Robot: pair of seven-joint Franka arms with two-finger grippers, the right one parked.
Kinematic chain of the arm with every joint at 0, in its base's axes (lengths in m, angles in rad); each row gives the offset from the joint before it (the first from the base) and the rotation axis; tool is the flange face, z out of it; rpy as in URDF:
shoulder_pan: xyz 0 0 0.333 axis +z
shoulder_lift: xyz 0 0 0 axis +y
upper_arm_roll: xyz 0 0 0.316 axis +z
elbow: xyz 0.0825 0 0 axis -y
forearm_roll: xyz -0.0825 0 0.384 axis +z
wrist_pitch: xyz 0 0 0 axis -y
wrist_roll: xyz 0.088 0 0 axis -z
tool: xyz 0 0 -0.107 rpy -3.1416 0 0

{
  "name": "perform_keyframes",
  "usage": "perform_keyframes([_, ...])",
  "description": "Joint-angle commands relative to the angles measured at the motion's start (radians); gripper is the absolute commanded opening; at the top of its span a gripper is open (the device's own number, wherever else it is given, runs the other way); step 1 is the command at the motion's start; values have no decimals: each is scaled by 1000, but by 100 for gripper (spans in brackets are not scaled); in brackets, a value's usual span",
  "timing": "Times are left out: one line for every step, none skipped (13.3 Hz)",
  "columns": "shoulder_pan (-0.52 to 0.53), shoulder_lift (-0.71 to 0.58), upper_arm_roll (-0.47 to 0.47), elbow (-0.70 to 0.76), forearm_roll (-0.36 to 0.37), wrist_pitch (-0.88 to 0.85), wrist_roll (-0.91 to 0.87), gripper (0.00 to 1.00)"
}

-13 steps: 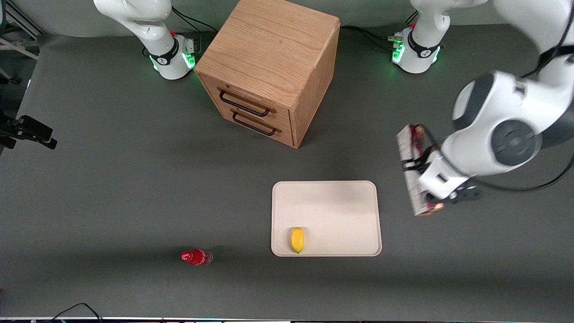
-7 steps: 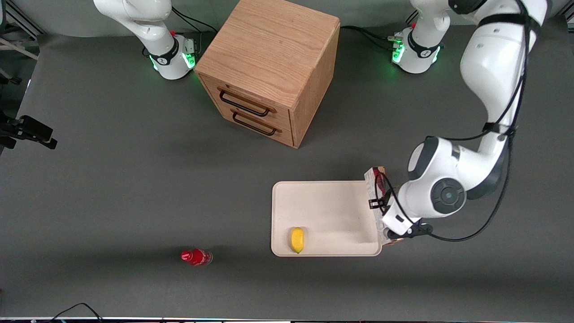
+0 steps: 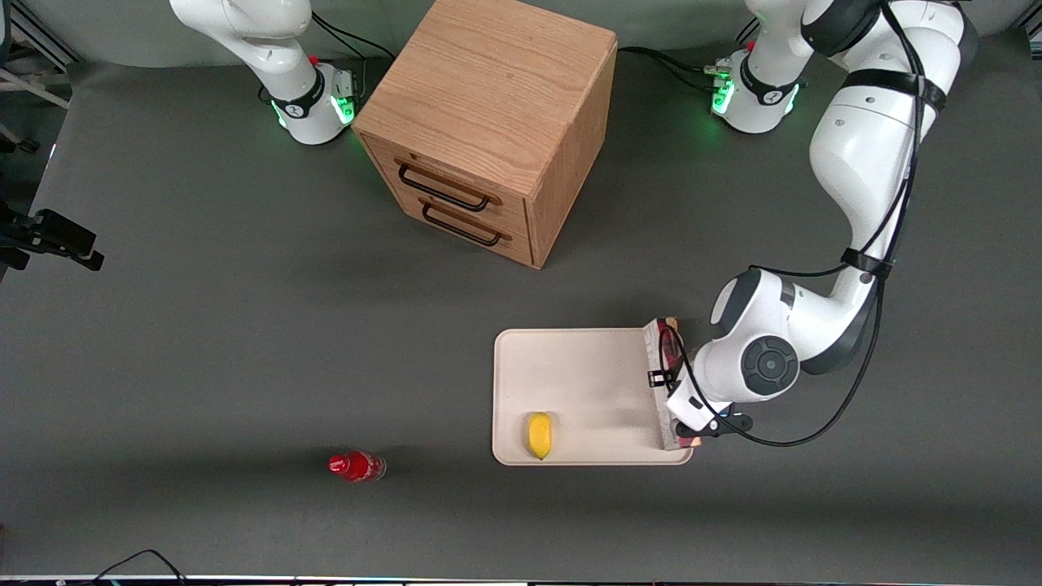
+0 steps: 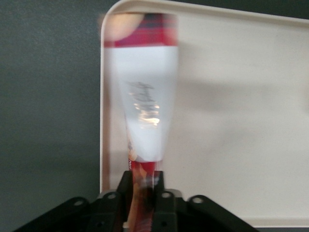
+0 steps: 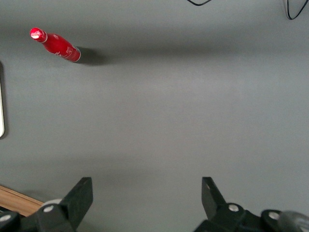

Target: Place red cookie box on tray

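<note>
The red cookie box (image 3: 661, 362) stands on its thin edge, held over the cream-white tray (image 3: 582, 366) at the tray's short side toward the working arm's end. In the left wrist view the box (image 4: 142, 106) shows its white side and red end above the tray (image 4: 231, 121), close to its rim. My left gripper (image 3: 682, 407) is shut on the box, its black fingers (image 4: 164, 188) clamping the box's red end. I cannot tell whether the box touches the tray.
A yellow lemon (image 3: 539, 435) lies on the tray near its front rim. A wooden drawer cabinet (image 3: 488, 122) stands farther from the front camera. A small red bottle (image 3: 356, 466) lies toward the parked arm's end, also in the right wrist view (image 5: 55, 46).
My left gripper has carried the box from beside the tray to over the tray's edge and lowered it. The arm has swung toward the tray.
</note>
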Motion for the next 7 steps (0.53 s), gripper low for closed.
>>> perform_keyframes([-1, -8, 0, -10, 24, -14, -25, 100])
perform_keyframes([6, -19, 1, -10, 24, -36, -27, 100])
perform_keyframes([10, -42, 3, -3, 18, -89, -27, 100])
perform_keyframes([22, -79, 6, -1, 13, -157, -19, 100])
perform_keyframes([38, -118, 7, 2, 10, -206, -13, 100])
perform_keyframes([52, -166, 7, 2, 8, -261, -11, 100])
perform_keyframes([59, -212, 9, 1, 7, -339, -8, 100])
